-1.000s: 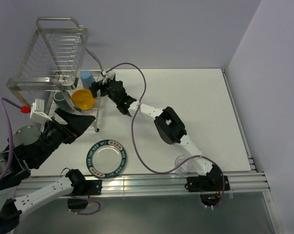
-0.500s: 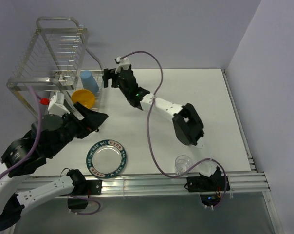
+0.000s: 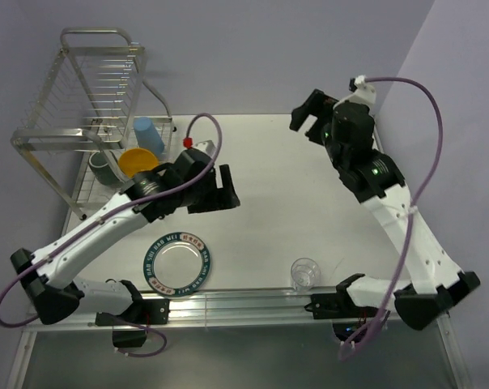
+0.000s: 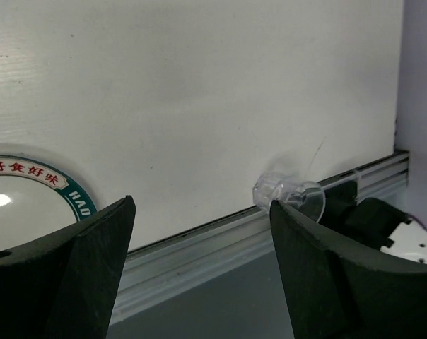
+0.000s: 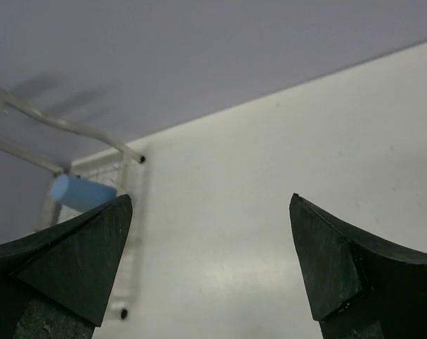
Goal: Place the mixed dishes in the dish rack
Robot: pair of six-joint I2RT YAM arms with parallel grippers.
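The chrome wire dish rack (image 3: 91, 89) stands at the back left. Its lower tier holds the light blue cup (image 3: 148, 135), the orange-yellow bowl (image 3: 138, 162) and the dark green-grey mug (image 3: 101, 167). The silver plate with the green lettered rim (image 3: 177, 263) lies flat on the table near the front edge. The small clear glass (image 3: 304, 274) stands at the front edge to the right of the plate. My left gripper (image 3: 218, 191) is open and empty above the table, behind the plate. My right gripper (image 3: 308, 115) is open and empty, high at the back right of centre. The left wrist view shows the plate (image 4: 22, 205) and the glass (image 4: 291, 198); the right wrist view shows the cup (image 5: 83, 192).
The table (image 3: 309, 194) is white with an aluminium rail (image 3: 253, 300) along its front edge. Purple walls close the back and the right side. Purple cables loop from both arms. The rack's legs (image 5: 141, 159) show in the right wrist view.
My right gripper has pulled away from the rack, up and to the right. My left arm has swung from beside the rack to the middle of the table. The dishes have not moved.
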